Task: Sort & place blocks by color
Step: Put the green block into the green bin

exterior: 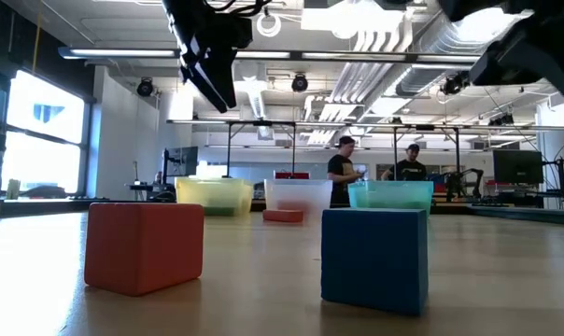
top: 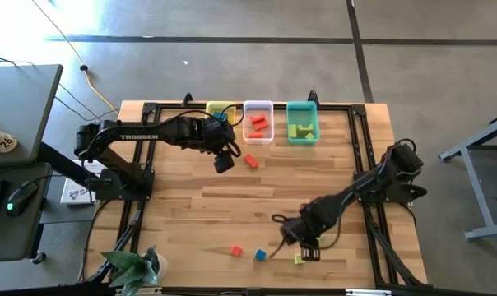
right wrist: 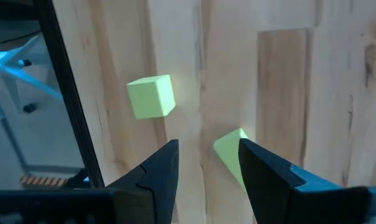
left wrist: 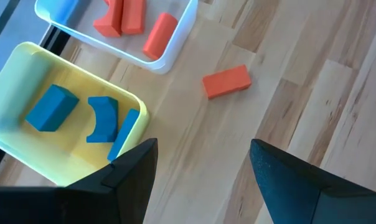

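From above, three trays stand in a row at the far edge of the table: a yellow tray on the left, a clear tray with red blocks in the middle, and a teal tray with green blocks on the right. The left gripper hangs just near of the yellow tray, and a red bar lies just to its right. The right gripper is low at the near edge, beside a green cube; a red cube and a blue cube lie to the left of it.

At table height, the red cube and blue cube sit close in front, apart from each other, with the trays far behind.

In the left wrist view the fingers stand wide and empty; blue blocks lie in the yellow tray, and the red bar rests on bare wood.

In the right wrist view the fingers stand partly open and empty above a green block, while the green cube sits farther off.
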